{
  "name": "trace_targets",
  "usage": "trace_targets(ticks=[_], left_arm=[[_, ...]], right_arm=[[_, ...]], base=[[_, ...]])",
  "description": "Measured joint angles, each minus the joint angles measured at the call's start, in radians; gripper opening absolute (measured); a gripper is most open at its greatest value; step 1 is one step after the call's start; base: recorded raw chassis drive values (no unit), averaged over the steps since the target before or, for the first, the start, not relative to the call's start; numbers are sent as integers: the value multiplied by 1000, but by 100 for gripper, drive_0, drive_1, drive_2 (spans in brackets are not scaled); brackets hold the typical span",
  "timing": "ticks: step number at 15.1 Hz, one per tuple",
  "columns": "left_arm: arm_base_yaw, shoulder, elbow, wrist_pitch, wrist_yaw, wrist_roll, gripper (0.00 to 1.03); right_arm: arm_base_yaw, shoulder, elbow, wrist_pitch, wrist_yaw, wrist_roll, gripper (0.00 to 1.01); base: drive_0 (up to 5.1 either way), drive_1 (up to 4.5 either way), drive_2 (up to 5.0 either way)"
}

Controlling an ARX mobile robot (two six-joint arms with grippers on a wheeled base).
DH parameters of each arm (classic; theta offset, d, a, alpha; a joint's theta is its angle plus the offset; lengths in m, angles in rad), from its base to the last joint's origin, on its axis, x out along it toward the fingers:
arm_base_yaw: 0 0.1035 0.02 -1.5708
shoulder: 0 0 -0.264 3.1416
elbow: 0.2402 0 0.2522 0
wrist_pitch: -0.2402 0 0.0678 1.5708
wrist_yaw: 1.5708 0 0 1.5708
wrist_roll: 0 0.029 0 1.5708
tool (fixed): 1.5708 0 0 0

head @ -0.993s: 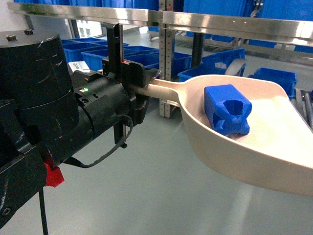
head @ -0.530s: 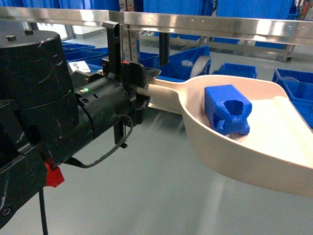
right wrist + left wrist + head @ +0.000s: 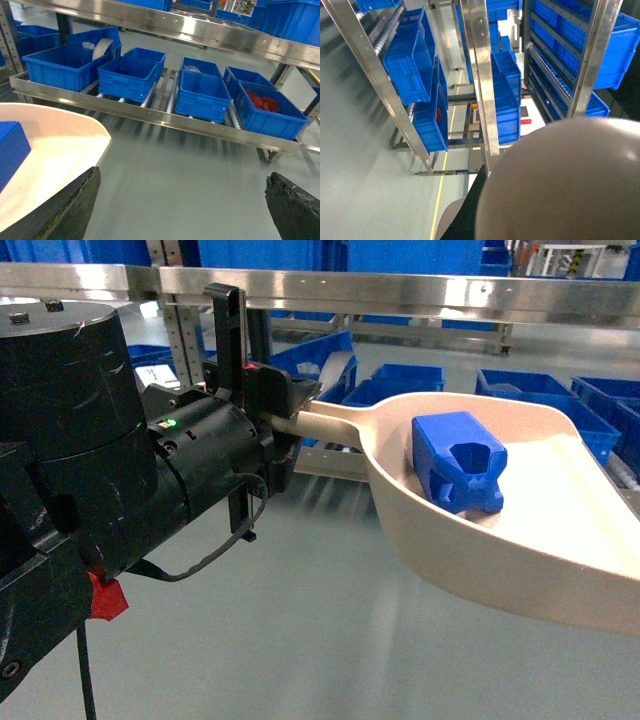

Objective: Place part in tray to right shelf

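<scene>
Left gripper (image 3: 285, 410) pinches the long flat handle of the tray (image 3: 560, 540), black jaws pressed on either side of the handle near its far end. Tray is pale beige-pink, dustpan shaped, deep rounded back wall, wide flat mouth running off the right edge of head view, held up in the air above the grey floor (image 3: 300, 640). The part (image 3: 458, 462) sits inside the tray, near the back wall on the handle side, resting on the tray floor. Part is bright blue, chunky, bevelled corners, with an angular recess open on its top face and small feet or notches at the bottom edge. Left wrist view mostly filled by the tray's rounded underside (image 3: 560, 180), with steel rack uprights and blue crates (image 3: 410, 55) beyond. Right wrist view: right gripper (image 3: 185, 200) spread wide, two dark fingertips well apart at the lower corners, nothing between them; tray mouth edge (image 3: 65, 140) and a sliver of the part (image 3: 10, 150) at left. Behind, a low steel shelf (image 3: 150, 117) carrying a row of blue crates (image 3: 127, 75).
</scene>
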Motion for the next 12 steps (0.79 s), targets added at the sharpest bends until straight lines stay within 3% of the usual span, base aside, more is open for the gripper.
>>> trace_targets(ticks=[7, 12], left_arm=[[0, 0, 0, 0, 0, 0, 13], [-6, 0, 0, 0, 6, 0, 13]], right_arm=[[0, 0, 0, 0, 0, 0, 98], [0, 0, 0, 0, 6, 0, 98]], base=[[-164, -164, -164], [-19, -19, -19]])
